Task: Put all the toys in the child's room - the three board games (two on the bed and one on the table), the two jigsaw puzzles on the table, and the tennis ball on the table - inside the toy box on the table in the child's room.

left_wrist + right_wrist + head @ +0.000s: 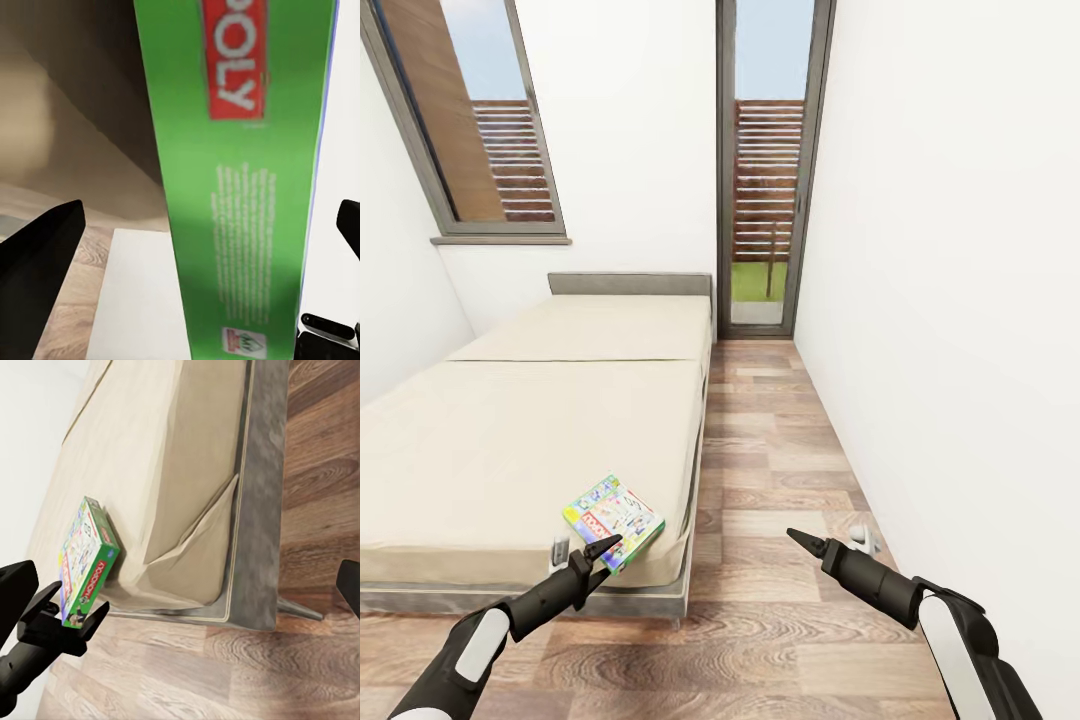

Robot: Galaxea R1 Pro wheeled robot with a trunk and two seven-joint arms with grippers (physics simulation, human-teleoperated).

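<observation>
Cardboard game box, a board game (614, 519), lies flat near the foot corner of the bed (510, 440), on the beige mattress close to the edge that faces the wood-plank floor (780, 520). Its long axis runs on a diagonal, from the near corner of the bed toward the middle of the mattress, cover facing up. The cover is pale with small cartoon figures and a green border; along the green side a red strip carries white letters, of which "OPOLY" can be read in the right wrist view and "POLY" close up in the left wrist view, with a block of fine print below that is too small to make out. The left pincer (603, 548) stands open, its two dark fingers spread to either side of the box's near green edge, not yet clamped on it. The right pincer (797, 538) hangs over the floor beside the bed, well apart from the box, holding nothing; its fingers sit wide apart in its own wrist view.
</observation>
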